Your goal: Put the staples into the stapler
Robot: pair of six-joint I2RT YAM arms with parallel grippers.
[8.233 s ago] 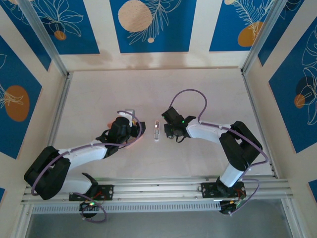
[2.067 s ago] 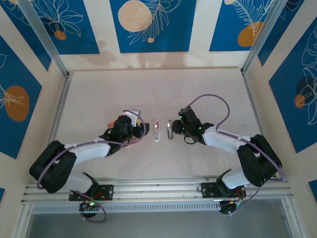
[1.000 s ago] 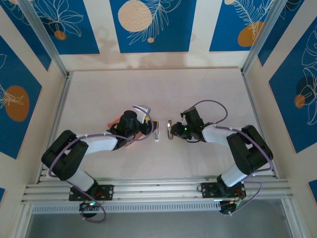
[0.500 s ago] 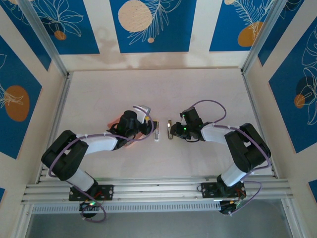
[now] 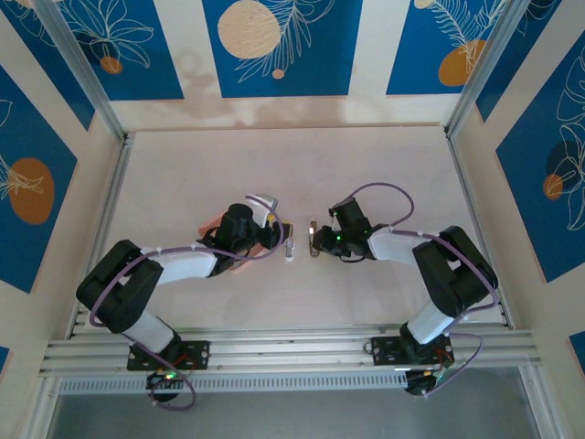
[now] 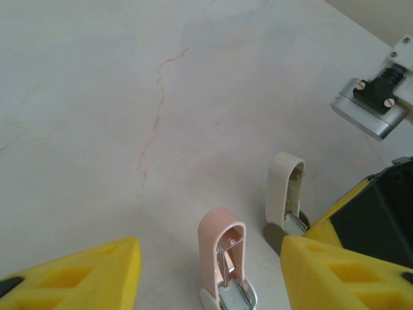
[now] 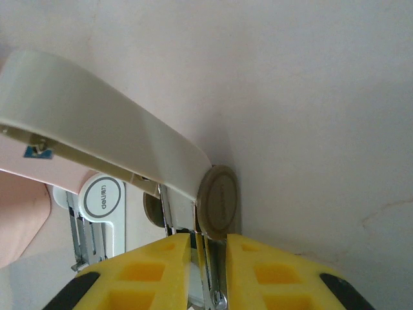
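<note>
The left gripper (image 6: 210,258) gapes wide around the pink stapler (image 6: 222,255), while the right gripper (image 7: 208,244) pinches the metal rail (image 7: 204,258) of the cream stapler (image 7: 97,126) just beside, bare table (image 5: 274,165) beyond.

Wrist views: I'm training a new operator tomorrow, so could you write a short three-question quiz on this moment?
1. True or false: the left gripper is shut.
2. What does the right gripper pinch? A) a thin metal part of the cream stapler; B) a pen; C) nothing.
3. Fill in: in the left wrist view, the ___ stapler stands between the yellow fingers.
Key: 1 false, it is open; 2 A; 3 pink, the pink stapler.
</note>
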